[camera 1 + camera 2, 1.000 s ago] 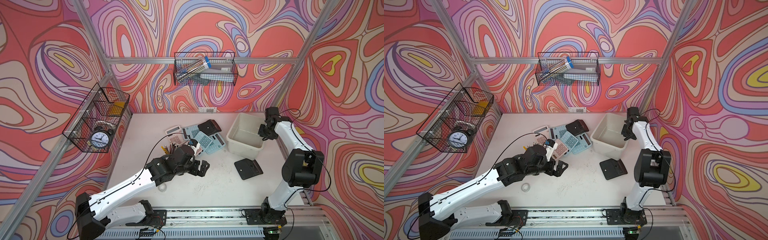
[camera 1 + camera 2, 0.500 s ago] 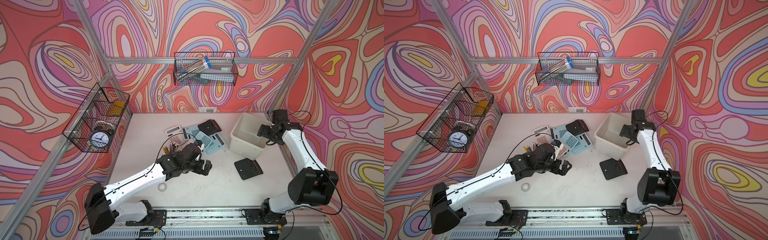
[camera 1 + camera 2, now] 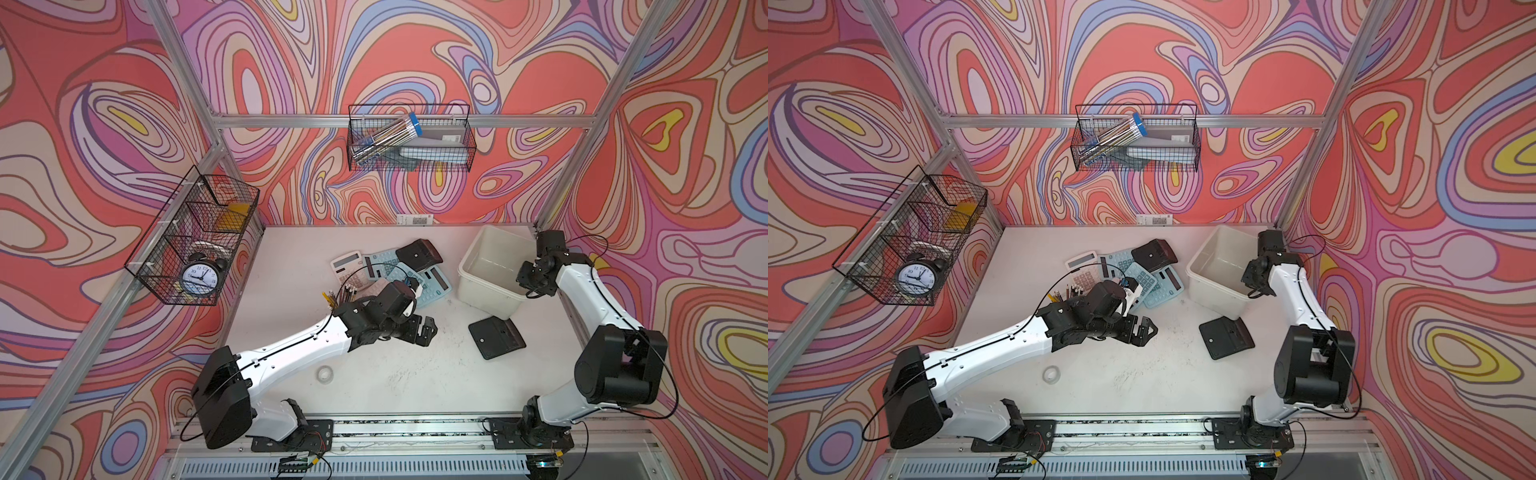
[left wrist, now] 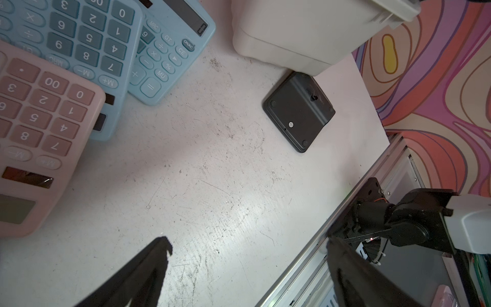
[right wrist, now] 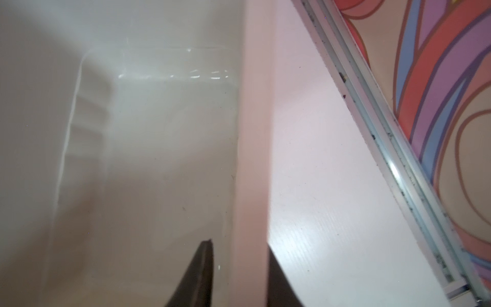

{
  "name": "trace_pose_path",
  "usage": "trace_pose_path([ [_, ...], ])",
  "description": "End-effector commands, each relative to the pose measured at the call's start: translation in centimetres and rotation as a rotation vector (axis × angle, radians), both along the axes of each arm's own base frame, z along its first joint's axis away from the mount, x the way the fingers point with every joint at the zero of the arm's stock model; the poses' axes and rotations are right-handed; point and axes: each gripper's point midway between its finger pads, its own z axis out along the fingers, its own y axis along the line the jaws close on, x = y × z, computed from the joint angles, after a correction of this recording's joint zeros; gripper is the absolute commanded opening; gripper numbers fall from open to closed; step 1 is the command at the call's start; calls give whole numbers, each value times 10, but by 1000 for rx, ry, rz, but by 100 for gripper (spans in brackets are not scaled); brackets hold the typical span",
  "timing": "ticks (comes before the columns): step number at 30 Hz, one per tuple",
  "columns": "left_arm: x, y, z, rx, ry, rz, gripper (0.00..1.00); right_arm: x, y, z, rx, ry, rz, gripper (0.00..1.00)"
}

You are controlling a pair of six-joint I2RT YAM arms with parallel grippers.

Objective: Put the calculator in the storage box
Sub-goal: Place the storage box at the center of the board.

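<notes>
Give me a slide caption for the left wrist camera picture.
Open left gripper above the table; ahead, a pink calculator, blue calculators, a face-down black calculator and the storage box.

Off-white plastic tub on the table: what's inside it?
The off-white plastic tub looks empty, bare floor showing. The right gripper straddles its wall; the corner beneath it is hidden.

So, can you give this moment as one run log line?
left claw: open, empty, above table | right claw: astride storage box rim, grip unclear | calculators: on table, none boxed
</notes>
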Motion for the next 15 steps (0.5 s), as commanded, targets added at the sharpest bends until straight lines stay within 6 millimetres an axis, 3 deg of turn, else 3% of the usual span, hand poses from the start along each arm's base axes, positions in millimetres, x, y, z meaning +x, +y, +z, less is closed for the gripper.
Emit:
trace_pose_path([
  [1,3,-2,10,-27,-19,-4,98,22,-8,13,-57,-36,36,18],
  [8,2,-1,5,-18,-9,-5,98,37,-21,0,-142,28,87,13],
  [10,2,-3,4,-14,-2,-9,98,38,-25,-3,-164,53,82,28],
  [12,2,-3,3,-15,3,-10,98,36,-28,-4,-176,74,74,36],
  [15,1,-4,1,-17,7,-10,98,31,-17,10,-125,6,78,57],
])
